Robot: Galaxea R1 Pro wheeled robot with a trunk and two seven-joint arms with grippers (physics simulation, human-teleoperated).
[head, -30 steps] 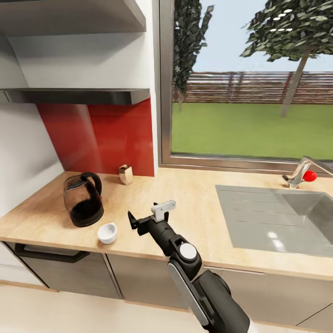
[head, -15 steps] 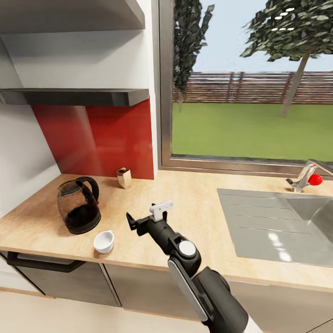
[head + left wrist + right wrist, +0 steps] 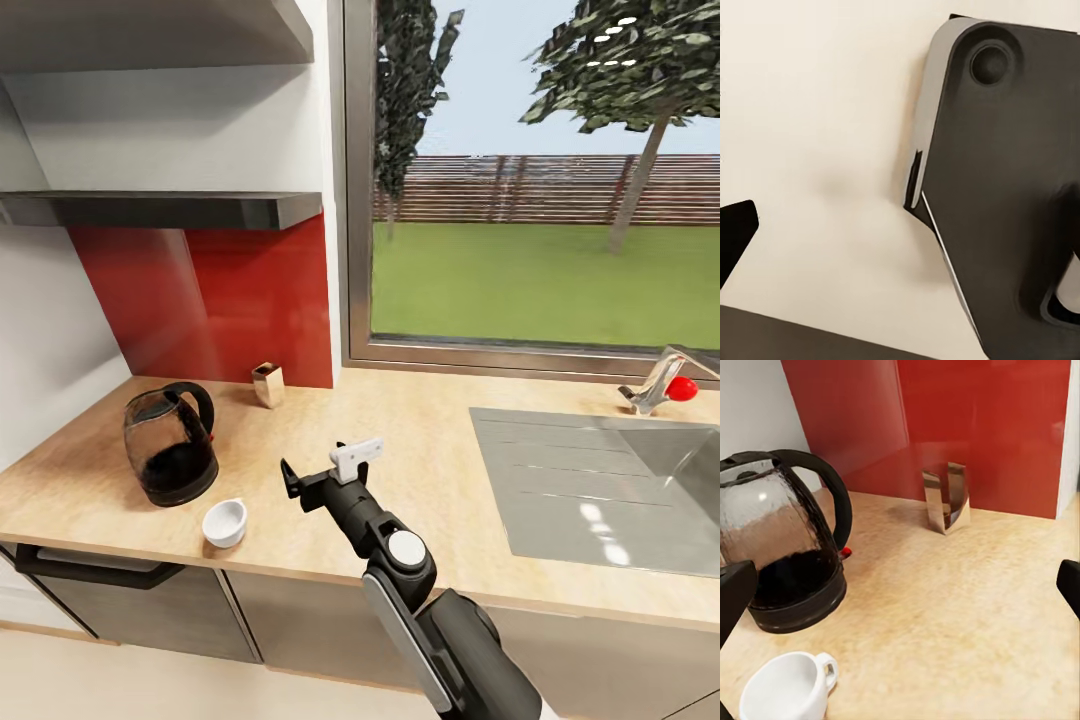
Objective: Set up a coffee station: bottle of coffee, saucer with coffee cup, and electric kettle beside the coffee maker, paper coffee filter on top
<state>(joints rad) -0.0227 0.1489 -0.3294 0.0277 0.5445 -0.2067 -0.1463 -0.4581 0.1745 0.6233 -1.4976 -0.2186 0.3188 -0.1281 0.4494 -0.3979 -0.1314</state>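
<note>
Head view: the right claw [image 3: 322, 473] hovers spread open over the surface [image 3: 430, 440], the coffee cup [image 3: 224, 522] at its eight o'clock. Right wrist view: the cup [image 3: 787, 688] looks light, stiff, slippery (pinch the rim). Left claw: cannot tell.

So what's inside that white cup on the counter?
The cup looks empty, with plain white inside as far as it shows. Its near wall hides part of the bottom. It stands directly on the counter, beside the kettle.
</note>
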